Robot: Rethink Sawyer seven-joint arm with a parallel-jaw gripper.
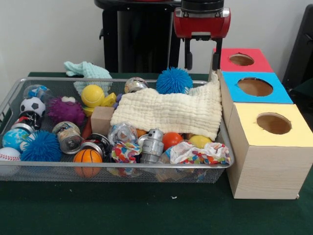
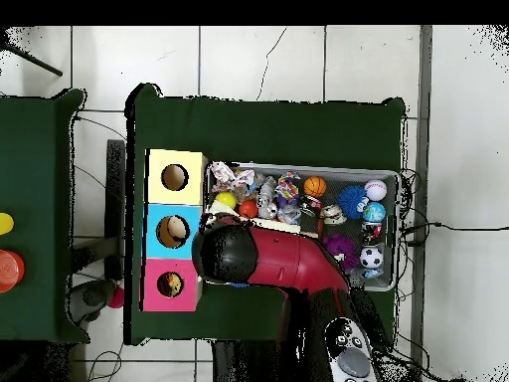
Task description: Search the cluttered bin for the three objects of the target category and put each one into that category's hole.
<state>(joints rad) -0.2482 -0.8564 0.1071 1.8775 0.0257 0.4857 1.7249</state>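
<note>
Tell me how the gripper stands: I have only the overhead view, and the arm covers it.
Observer: The gripper is open and empty, raised near the bin's corner beside the red hole.
Operator: What is under the arm in the bin?
Observer: A cream cloth, spread over that end and draped on the rim.
Operator: Any plush toys showing?
Observer: None that I can tell; an orange ball and something yellow peek from under the cloth.
</note>
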